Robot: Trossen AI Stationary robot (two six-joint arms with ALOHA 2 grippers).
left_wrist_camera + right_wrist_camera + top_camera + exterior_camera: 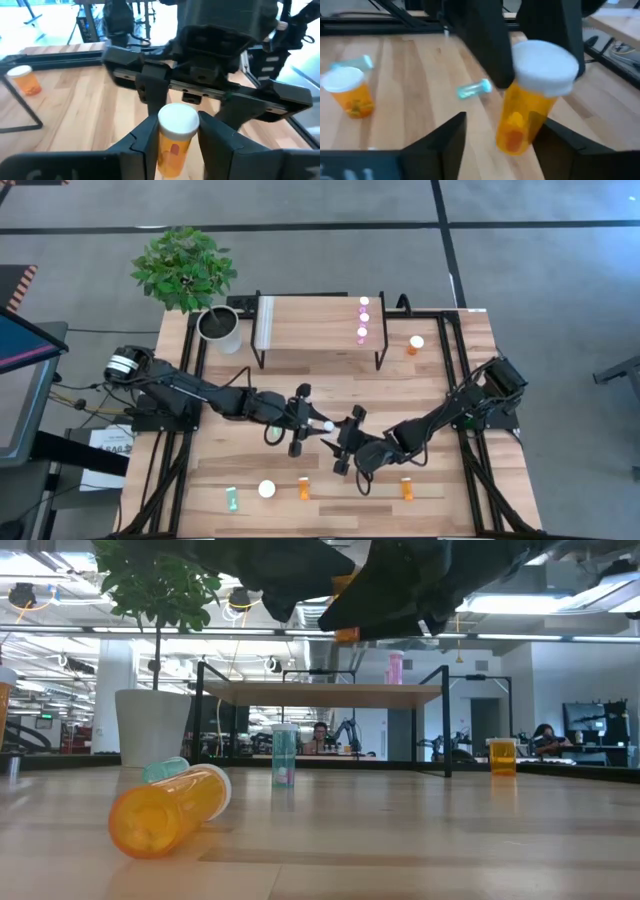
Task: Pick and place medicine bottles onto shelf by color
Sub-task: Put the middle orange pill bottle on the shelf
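Observation:
My left gripper [312,423] hovers over the middle of the table, shut on an orange medicine bottle [175,137] with a white cap. My right gripper [346,441] faces it, open; in the right wrist view its fingers stand on either side of that bottle [525,112]; whether they touch it I cannot tell. The shelf [310,325] stands on its legs at the far side with three pink bottles [364,317] upright along its right end. An orange bottle [415,343] stands on the table to its right. Teal [232,498] and orange [304,487] bottles sit near the near edge. My left gripper pinches the orange bottle between its two fingers [142,142] on the body just below the white cap [172,152]. It reaches in from the table's left, slanting down. The bottle is lifted clear of the table and held about upright, cap [542,67] up.
A white plant pot [220,328] stands at the shelf's left. Near the near edge, a white-capped bottle [267,489] and another orange bottle [407,488] sit on the table. In the low view an orange bottle [170,810] lies on its side and a teal one [284,755] stands upright.

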